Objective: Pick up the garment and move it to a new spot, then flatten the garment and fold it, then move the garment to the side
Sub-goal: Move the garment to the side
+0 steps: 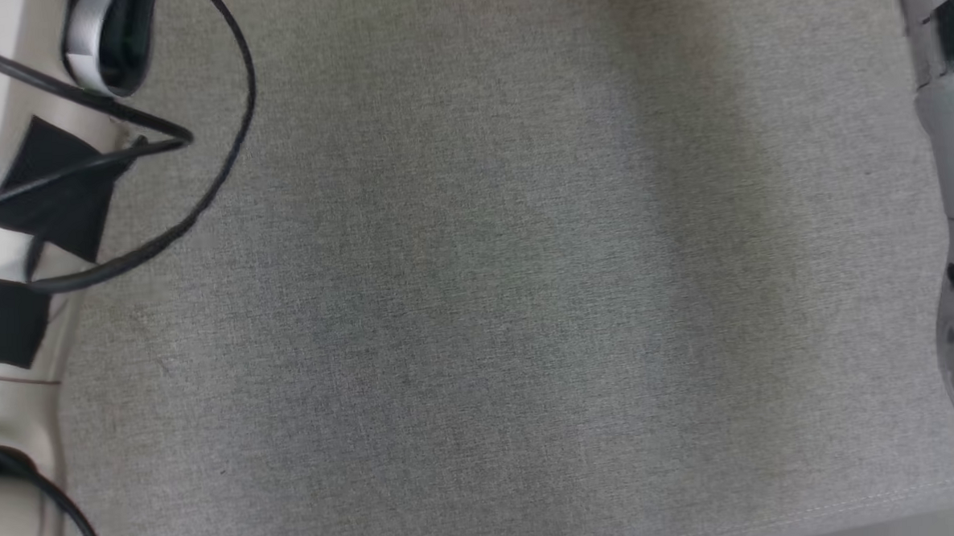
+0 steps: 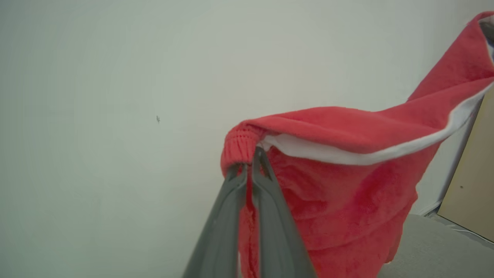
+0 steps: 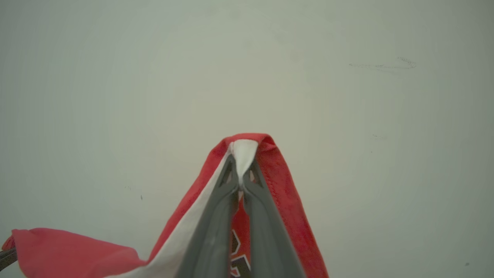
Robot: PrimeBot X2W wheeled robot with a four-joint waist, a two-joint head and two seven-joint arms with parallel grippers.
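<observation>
L gripper (image 2: 249, 162) fingers are pinched tight on the red garment (image 2: 339, 193) at its ribbed edge; R gripper (image 3: 241, 166) is clamped on the white-lined hem. Garment hangs stretched btwn both, over the grey cloth surface (image 1: 478, 300). Aim for even tension: lower both arms together, let the bottom edge land first, then drag flat w/o bunching.

Plain wall (image 2: 115, 77) and grey cloth tabletop (image 1: 478, 300) suggest a lab.
</observation>
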